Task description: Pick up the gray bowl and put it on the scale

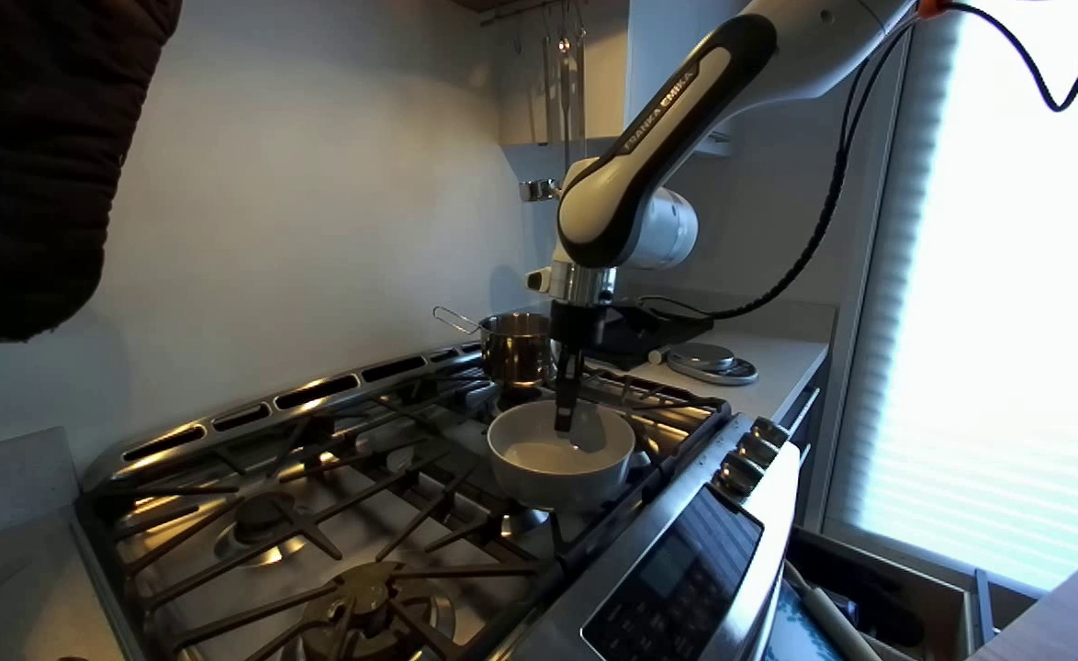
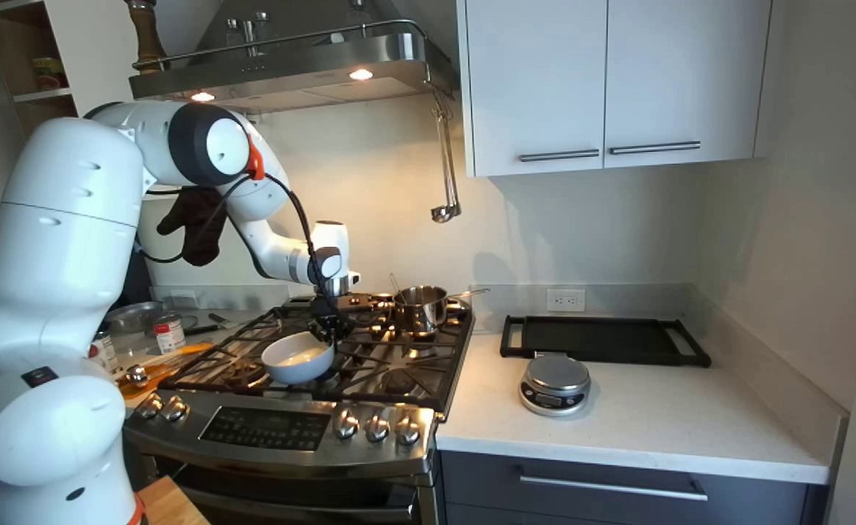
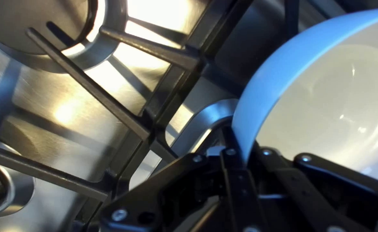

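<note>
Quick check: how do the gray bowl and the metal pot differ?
The gray bowl is matte-looking gray outside and pale inside; the metal pot is shiny. The bowl is wide and shallow; the pot is taller for its width. The gripper pinches the bowl's rim; the pot is ungripped. Both are round and open-topped.

The arm [image 2: 71, 189] is glossy white, smooth and rounded, with small oval recesses [image 2: 85, 193] along its shell. A dark ring [image 2: 186, 142] circles a round white cap [image 2: 226, 148]. In an exterior view, a black strip [image 1: 658, 112] carries the 2 words FRANKA EMIKA in pale capitals. An orange-red clip [image 2: 255, 159] stands out beside black cables [image 1: 838, 174], 1 of them thick and ribbed-looking. A shiny silver collar [image 1: 582, 283] tops the gripper [image 3: 246, 151], which is mostly black, with flat, bar-like links [image 3: 245, 196], narrow fingers [image 1: 568, 390] and bright round screw heads [image 3: 119, 215]. A small dark rectangle [image 2: 39, 376] marks the lower arm, above orange-red edging [image 2: 137, 509].
</note>
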Controlling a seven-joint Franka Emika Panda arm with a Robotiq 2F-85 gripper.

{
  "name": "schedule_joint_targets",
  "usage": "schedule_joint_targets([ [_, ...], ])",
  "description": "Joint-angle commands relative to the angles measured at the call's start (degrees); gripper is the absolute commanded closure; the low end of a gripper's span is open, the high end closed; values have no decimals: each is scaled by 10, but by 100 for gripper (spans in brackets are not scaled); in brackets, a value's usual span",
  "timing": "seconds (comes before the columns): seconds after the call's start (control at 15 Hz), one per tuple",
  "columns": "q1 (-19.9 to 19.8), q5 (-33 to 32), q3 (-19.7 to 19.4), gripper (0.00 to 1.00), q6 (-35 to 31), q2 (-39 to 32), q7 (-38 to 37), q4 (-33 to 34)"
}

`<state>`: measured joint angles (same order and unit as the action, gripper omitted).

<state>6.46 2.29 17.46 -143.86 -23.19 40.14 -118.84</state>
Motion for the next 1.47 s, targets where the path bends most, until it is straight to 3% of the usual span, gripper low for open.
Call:
schedule_joint_targets([
  [0.0,-26,50,22,98,24,11,15,-3],
  [0.4,-69,170,45,98,47,42,47,-17],
  [0.8,-118,294,14,98,51,119,58,-83],
  [1.13,-140,323,-87,98,63,198,18,-166],
  [1.4,-153,246,-179,98,63,237,-63,-194],
])
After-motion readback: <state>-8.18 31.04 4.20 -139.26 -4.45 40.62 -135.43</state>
